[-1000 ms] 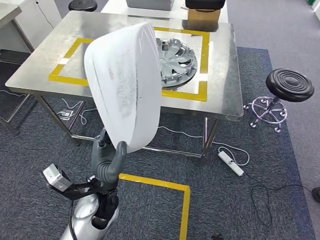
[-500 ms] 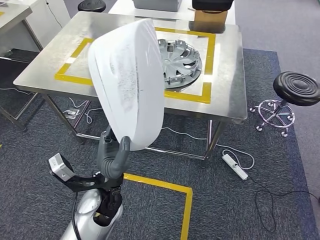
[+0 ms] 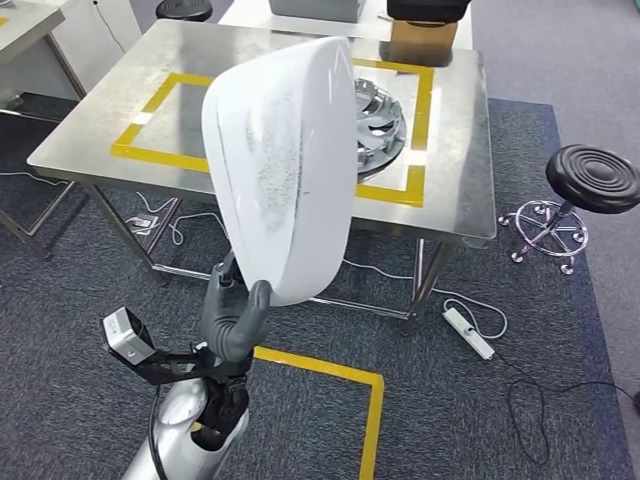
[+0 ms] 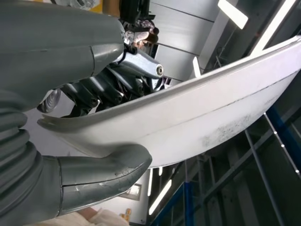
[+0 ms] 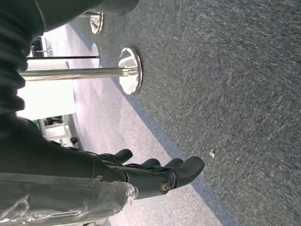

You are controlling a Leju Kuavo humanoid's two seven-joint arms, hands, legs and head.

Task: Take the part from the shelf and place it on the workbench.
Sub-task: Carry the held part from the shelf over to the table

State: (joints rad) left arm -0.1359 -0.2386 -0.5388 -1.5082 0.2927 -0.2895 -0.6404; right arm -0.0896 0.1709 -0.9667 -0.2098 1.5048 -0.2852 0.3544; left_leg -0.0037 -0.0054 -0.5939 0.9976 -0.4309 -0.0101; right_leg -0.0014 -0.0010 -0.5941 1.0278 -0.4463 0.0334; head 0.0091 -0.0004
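Carrying: left hand (image 3: 230, 318) is gripping white panel (image 3: 283, 165) by its lower edge; right hand (image 5: 156, 172) is hanging released. Keep panel upright, clearing table (image 3: 460, 190) near edge.

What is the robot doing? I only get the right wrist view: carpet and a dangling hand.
Observer: Its left hand holds a big white part up in front of its body.
Operator: Where could that go?
Observer: A steel workbench stands ahead, marked with a yellow tape rectangle.
Operator: Anything on it already?
Observer: A silver wheel cover lies inside the rectangle, partly hidden behind the part.
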